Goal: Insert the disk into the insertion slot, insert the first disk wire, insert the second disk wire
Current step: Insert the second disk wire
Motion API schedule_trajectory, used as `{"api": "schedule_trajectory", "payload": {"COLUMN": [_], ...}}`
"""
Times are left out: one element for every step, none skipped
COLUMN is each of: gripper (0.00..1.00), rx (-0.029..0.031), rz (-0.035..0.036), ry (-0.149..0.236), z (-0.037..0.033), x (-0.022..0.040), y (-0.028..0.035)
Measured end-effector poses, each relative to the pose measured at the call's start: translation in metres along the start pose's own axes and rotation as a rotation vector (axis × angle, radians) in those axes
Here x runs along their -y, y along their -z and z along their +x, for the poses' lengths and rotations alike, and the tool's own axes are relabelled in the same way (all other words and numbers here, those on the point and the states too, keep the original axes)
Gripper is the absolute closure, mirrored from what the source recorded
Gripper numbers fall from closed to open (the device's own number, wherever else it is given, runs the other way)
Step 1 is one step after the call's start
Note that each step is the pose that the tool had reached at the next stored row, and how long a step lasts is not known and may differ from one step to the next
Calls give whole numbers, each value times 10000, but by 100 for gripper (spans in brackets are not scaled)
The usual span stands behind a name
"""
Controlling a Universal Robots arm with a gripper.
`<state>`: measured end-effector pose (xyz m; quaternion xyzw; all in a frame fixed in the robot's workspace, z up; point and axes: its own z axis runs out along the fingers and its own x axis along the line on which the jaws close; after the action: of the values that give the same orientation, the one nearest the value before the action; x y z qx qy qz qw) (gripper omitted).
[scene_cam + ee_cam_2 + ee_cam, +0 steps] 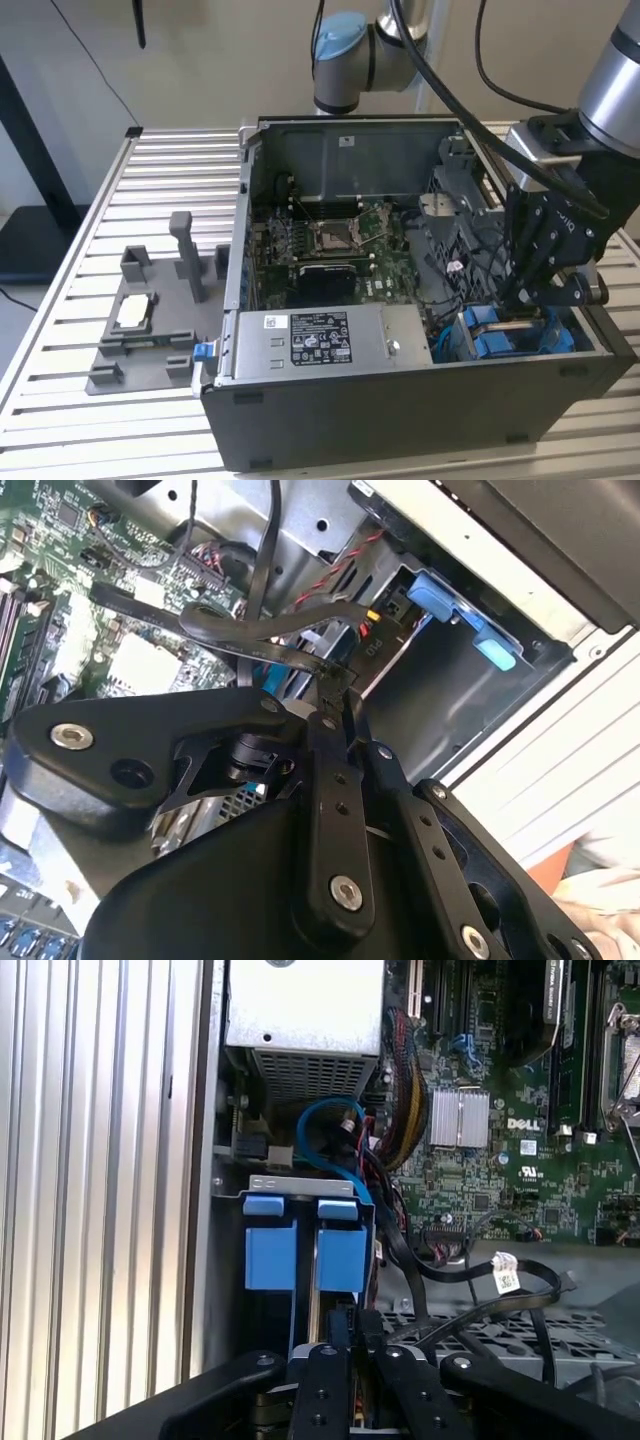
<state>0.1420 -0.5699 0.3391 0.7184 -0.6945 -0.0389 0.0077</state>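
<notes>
- down at the case's front corner, the gripper (527, 296) hangs over the insertion slot (510, 335), fingers drawn close and seemingly pinching a black wire (300, 656); exactly how firmly, i cannot tell.
- seating it well probably means coming straight onto the connector.
- blue tabs (305, 1245) sit just beyond the fingertips; loose cables (470, 1270) beside could snag.

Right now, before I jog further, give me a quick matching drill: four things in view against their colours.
Things:
1. bay tabs
2. gripper
3. heatsink
4. motherboard

Colours:
A. green
B. silver, finned
C. blue
D. black

Pairs: 1-C, 2-D, 3-B, 4-A
</notes>
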Motion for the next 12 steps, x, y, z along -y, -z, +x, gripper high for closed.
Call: {"api": "schedule_trajectory", "payload": {"gripper": [84, 84, 84, 84, 84, 84, 84, 84, 84, 84, 84, 84], "rx": [1, 3, 4, 4, 3, 2, 2, 3, 5, 6, 6, 6], "rz": [1, 2, 3, 3, 4, 5, 5, 5, 5, 4, 5, 5], "ry": [-22, -43, -60, -77, -92, -102, -103, -104, -104, -105, -105, -105], "z": [0, 0, 1, 1, 1, 1, 1, 1, 1, 1, 1, 1], "x": [1, 1, 2, 2, 2, 2, 2, 2, 2, 2, 2, 2], "y": [-5, -10, -15, -20, -23, -25, -25, -25, -27, -27, -27, -27]}}
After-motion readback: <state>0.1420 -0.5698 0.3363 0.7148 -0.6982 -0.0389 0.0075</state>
